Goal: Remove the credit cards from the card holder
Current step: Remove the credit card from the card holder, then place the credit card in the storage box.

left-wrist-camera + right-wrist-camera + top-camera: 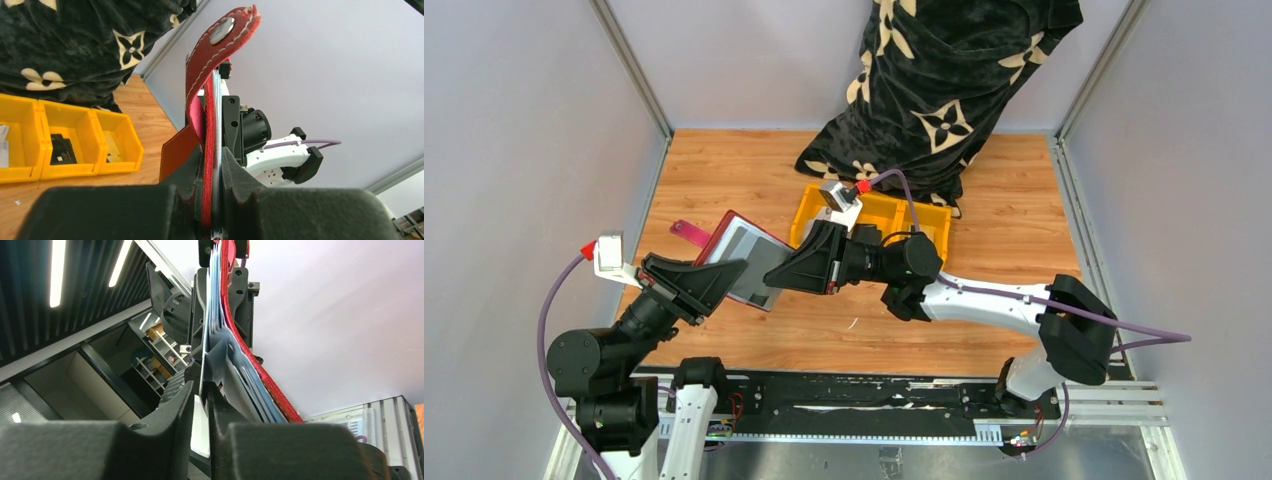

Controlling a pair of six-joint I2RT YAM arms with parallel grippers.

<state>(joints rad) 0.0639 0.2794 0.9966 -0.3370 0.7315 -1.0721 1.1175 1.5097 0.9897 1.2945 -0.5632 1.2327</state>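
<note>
Top external view: left gripper [724, 273] clamps a dark red leather wallet [200, 75]; right gripper [774, 278] straddles its grey plastic cards [214, 300], grip unclear.

A wooden table [754, 170] carries a yellow three-compartment bin [70, 171]. Its middle compartment holds a flat black object [62, 150]. The left one holds something white [3, 145], cut off at the edge of view. Just behind the bin, a black cloth [944, 90] patterned with cream flowers hangs down before the pale grey back wall [744, 60].

Dark red card holder [200, 65], silvery-grey cards [215, 315], yellow bin [932, 222], black cream-flowered cloth [944, 80].
</note>
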